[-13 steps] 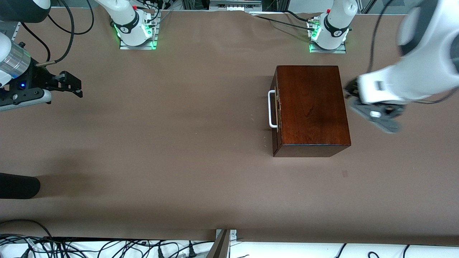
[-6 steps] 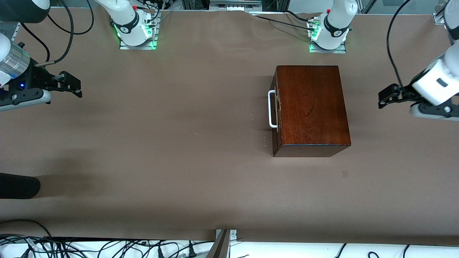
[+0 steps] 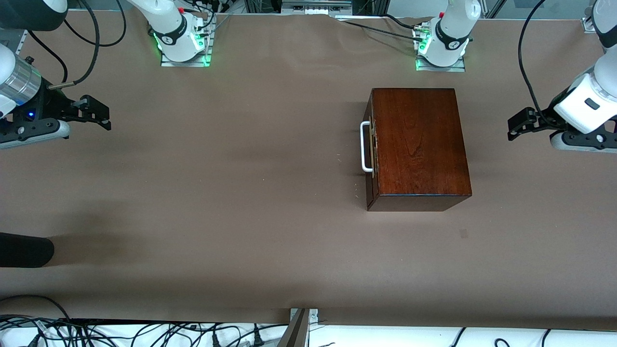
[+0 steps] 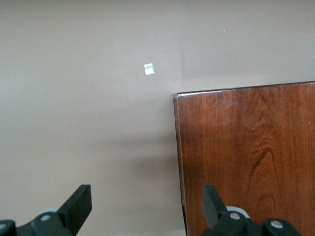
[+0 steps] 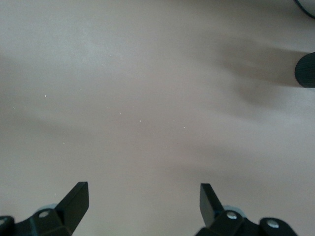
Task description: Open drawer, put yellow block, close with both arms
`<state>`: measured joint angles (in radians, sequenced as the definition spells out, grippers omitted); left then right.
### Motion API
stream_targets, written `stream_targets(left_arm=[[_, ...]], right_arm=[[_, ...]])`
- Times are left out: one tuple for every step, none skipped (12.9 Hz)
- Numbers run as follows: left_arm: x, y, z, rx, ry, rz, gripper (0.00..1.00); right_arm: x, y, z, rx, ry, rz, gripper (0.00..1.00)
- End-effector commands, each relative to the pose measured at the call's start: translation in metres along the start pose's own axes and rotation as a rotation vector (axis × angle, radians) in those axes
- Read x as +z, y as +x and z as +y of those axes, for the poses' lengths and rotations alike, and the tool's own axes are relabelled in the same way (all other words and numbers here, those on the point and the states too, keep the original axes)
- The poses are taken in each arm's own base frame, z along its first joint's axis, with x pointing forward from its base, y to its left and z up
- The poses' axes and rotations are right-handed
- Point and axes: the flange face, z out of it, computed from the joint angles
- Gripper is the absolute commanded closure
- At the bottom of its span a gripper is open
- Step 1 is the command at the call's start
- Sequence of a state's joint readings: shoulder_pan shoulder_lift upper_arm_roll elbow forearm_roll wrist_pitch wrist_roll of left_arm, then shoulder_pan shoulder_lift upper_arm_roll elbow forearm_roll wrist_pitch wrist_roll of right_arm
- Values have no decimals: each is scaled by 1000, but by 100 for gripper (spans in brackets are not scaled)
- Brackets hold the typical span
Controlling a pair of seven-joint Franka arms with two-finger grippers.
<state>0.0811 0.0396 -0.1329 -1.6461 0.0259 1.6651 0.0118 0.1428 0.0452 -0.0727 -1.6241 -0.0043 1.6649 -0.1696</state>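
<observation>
Your drawer (image 3: 369,147) shut, 9 o'clock face of box (image 3: 419,144) | yellow block unseen | left gripper (image 3: 515,129), right gripper (image 3: 99,117) both open, empty, waiting over bench (image 3: 241,217).

We find no readable text, label, brand or number anywhere. The wooden box (image 3: 418,144) and the worktop (image 3: 241,193) carry none.

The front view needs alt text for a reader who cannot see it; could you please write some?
A dark-brown wooden box sits on a brown table, its drawer shut and the white handle facing the right arm's end. The left gripper and the right gripper hang open over opposite ends of the table, holding nothing; no yellow block shows.
</observation>
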Motion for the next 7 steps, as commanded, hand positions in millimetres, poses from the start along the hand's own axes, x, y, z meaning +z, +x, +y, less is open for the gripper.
stream_targets(left_arm=[[-4,-8,0,-11,-3,16,0],[-5,-8,1,-9,-3,17,0],[-5,-8,4,-5,-2,16,0],[-5,-8,5,-3,-2,16,0],[-4,-8,3,-6,-2,14,0],[-4,-8,4,-5,-2,14,0],[-5,-9,8,3,-2,16,0]], right_arm=[[-6,1,0,6,-12,-7,0],[-5,1,0,6,-11,-8,0],[-5,1,0,6,-11,-8,0],[-6,1,0,6,-12,-7,0],[-6,1,0,6,-12,-7,0],[-5,1,0,6,-11,-8,0],[-5,1,0,6,-11,-8,0]])
